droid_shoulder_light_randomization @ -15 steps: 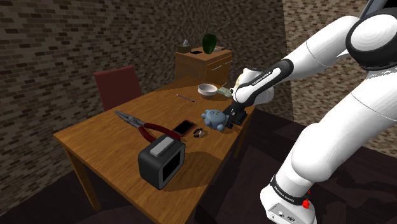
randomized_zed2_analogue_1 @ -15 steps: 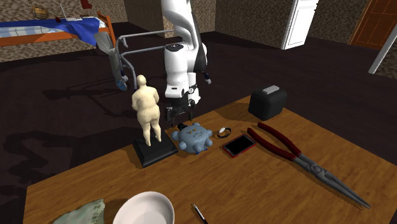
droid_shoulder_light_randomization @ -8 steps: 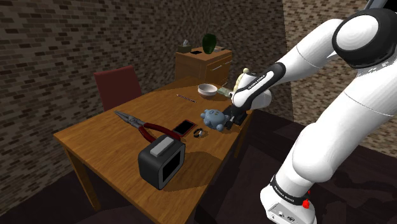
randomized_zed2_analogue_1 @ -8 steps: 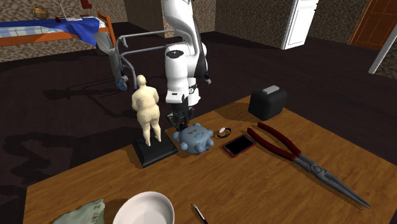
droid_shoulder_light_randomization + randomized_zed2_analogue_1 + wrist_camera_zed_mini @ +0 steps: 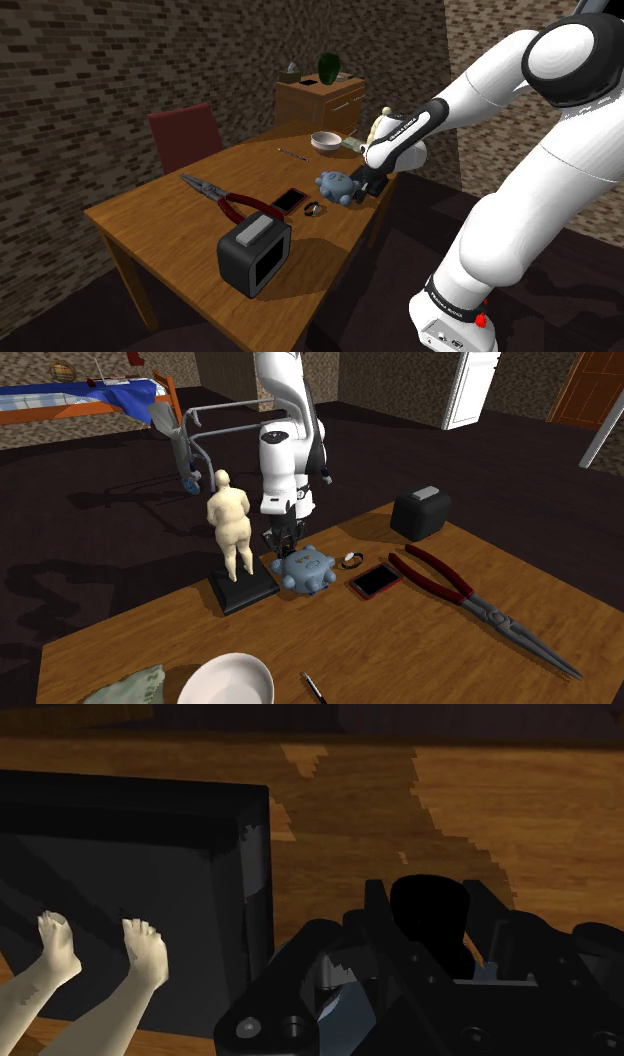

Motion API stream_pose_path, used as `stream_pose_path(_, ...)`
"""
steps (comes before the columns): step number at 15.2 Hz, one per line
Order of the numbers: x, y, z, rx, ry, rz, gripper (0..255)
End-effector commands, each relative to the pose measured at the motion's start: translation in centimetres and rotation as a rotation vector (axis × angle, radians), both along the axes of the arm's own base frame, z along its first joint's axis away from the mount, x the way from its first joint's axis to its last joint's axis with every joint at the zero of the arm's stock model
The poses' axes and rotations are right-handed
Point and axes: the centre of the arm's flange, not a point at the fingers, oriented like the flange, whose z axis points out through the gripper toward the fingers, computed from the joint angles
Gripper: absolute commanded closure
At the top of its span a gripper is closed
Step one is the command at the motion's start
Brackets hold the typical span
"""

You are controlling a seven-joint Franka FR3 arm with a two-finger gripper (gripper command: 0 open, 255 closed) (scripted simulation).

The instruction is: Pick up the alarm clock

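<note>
Arm bends steeply down, tool (image 5: pixel 283 545) low against one blue alarm clock (image 5: pixel 306 570), beside one figurine (image 5: pixel 232 522). Worktop (image 5: pixel 420 647) also carries one phone (image 5: pixel 375 580), one pliers (image 5: pixel 470 602) and one bowl (image 5: pixel 225 682). Whether the tool is wide or narrow, I cannot tell.

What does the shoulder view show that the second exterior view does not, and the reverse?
Shoulder view's own: the red chair and the wooden cabinet. Second exterior view's own: the bed and the white door. Shared: the table, the blue alarm clock, the pliers, the phone and the white bowl.
</note>
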Motion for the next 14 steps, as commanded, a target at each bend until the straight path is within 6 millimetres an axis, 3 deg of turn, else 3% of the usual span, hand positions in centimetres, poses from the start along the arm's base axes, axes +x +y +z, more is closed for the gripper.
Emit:
stream_pose_path(1, 0.0, 0.0, 0.5, 0.000, 0.000, -0.001, 255)
stream_pose_path(14, 0.0, 0.0, 7.4, 0.000, 0.000, -0.001, 255)
